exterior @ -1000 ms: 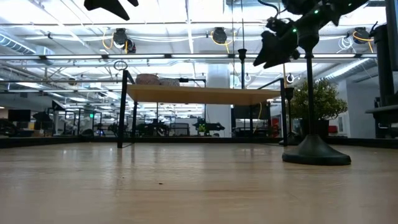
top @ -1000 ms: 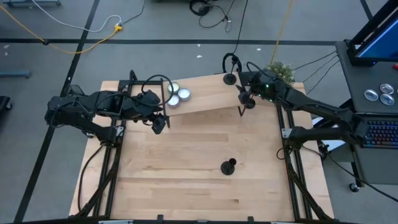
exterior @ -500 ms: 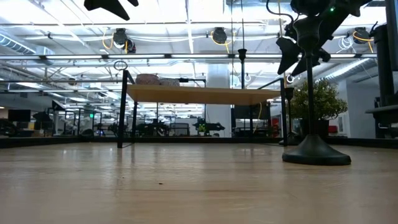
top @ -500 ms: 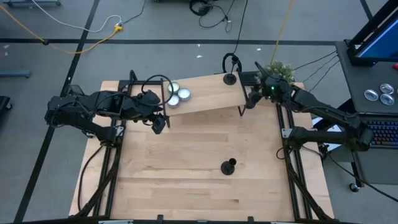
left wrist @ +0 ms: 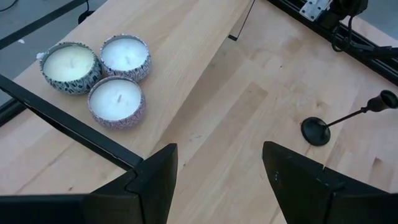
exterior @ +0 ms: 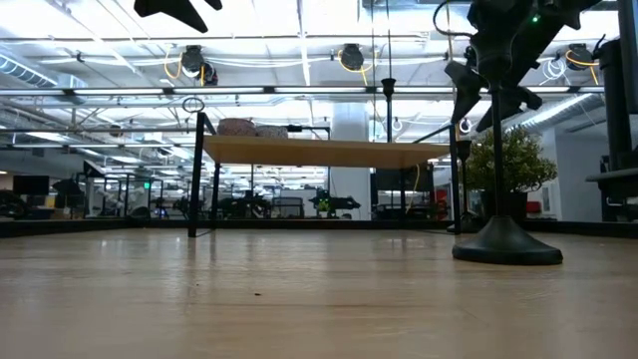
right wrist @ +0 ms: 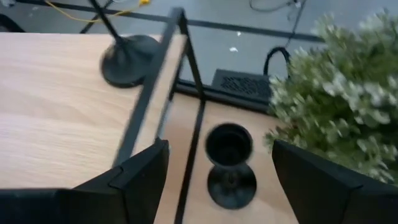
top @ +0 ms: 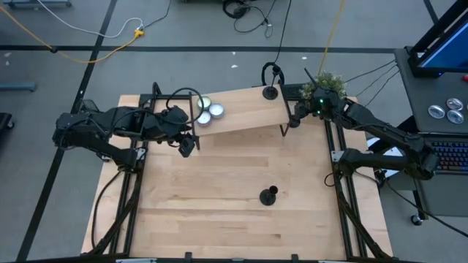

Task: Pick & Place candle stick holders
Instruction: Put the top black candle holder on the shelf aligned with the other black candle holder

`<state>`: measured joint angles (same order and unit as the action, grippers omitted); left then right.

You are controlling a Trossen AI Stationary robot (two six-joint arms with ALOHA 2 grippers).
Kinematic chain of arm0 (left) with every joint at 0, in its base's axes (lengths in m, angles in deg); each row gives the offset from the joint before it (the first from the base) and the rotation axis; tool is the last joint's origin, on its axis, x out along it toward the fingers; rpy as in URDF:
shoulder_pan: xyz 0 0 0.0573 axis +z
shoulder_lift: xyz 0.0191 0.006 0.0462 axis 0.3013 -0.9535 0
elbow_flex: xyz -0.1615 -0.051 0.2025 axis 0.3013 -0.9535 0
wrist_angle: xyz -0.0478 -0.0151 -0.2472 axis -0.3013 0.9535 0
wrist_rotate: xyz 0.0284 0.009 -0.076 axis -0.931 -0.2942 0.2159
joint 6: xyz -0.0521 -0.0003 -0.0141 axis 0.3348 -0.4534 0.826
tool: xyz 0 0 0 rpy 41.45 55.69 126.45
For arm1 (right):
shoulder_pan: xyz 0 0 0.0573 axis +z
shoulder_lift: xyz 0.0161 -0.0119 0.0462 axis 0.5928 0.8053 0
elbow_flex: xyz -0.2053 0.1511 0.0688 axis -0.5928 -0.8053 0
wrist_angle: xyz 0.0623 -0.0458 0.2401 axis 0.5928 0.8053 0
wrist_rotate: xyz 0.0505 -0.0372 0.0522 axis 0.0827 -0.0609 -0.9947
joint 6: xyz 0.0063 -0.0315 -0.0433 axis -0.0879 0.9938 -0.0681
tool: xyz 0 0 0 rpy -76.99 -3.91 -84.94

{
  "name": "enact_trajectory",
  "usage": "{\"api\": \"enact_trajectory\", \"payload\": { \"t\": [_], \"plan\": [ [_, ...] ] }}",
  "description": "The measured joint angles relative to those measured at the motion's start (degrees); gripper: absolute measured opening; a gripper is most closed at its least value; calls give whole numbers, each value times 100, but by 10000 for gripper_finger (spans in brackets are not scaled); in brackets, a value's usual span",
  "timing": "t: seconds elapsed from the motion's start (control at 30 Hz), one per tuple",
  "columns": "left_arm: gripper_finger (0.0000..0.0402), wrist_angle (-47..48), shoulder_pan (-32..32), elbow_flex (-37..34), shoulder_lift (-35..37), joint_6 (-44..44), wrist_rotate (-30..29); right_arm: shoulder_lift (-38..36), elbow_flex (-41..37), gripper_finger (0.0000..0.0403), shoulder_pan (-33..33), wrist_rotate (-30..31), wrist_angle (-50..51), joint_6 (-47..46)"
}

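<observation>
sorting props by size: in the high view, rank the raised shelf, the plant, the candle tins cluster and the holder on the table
1. raised shelf
2. plant
3. candle tins cluster, close to the plant, unsure
4. holder on the table

Three candles [top: 208, 110] sit on the raised shelf's [top: 241, 113] left end, one holder [top: 270, 92] on its right; another holder [top: 269, 196] stands on the table [top: 219, 212] below.

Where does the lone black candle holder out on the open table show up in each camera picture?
High view: the matte-black round-based candle stick holder stands right of the table's centre.
Low view: at the right, close by.
Left wrist view: right side.
Right wrist view: not in it.
Shared landmark: the raised wooden shelf.
</observation>
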<state>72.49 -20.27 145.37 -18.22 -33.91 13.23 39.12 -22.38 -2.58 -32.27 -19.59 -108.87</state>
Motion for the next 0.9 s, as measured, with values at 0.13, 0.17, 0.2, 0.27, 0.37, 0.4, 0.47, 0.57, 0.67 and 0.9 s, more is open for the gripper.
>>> {"api": "enact_trajectory", "payload": {
  "t": [0.13,0.17,0.2,0.27,0.37,0.4,0.47,0.57,0.67,0.9],
  "plan": [
    [241,0,2,0,0,-43,0,0,0,278,-116,-260,129,-335],
    [241,0,3,0,0,-44,0,0,0,278,-142,-367,147,-413],
    [241,0,3,0,0,-47,0,0,0,278,-172,-455,171,-486],
    [241,0,3,0,0,-72,1,0,0,279,-235,-585,223,-589],
    [241,0,3,0,0,-90,1,0,0,279,-309,-597,257,-701],
    [241,0,3,0,0,-92,-1,0,0,279,-330,-595,251,-702],
    [241,1,3,0,0,-92,-1,0,0,279,-367,-597,230,-717],
    [241,2,1,0,0,-101,-1,0,0,279,-420,-599,216,-849],
    [241,1,2,0,0,-116,-1,0,0,279,-469,-597,272,-938],
    [241,2,3,0,0,-219,-1,0,0,279,-626,-581,425,-1109]
  ]
}}
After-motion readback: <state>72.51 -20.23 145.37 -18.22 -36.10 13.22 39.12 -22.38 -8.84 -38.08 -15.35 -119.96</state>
